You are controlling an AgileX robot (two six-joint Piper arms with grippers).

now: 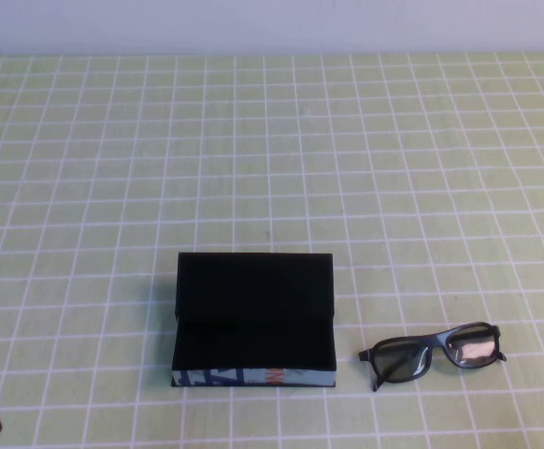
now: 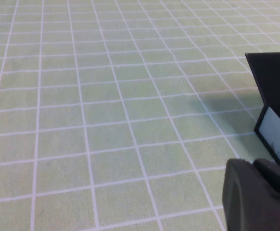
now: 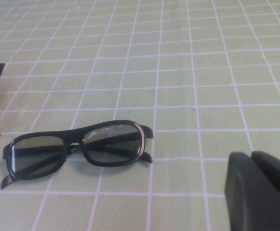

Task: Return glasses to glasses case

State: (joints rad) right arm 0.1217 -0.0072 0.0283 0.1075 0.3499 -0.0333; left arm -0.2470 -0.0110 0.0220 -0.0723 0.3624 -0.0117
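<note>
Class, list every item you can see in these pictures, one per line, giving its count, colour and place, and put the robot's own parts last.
glasses case: one, black with a blue, white and orange front, lid open, near the front middle of the table.
glasses: one pair, dark frame, dark grey tinted lenses, on the table right of the case, apart from it.
table: one, green cloth with white grid.
left gripper: one, black, low at the table's front left, beside the case.
right gripper: one, black, jaws shut, near the glasses, not touching them.

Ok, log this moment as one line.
case: open, empty | glasses: on table, right of case | left gripper: parked near case | right gripper: shut, near glasses
</note>
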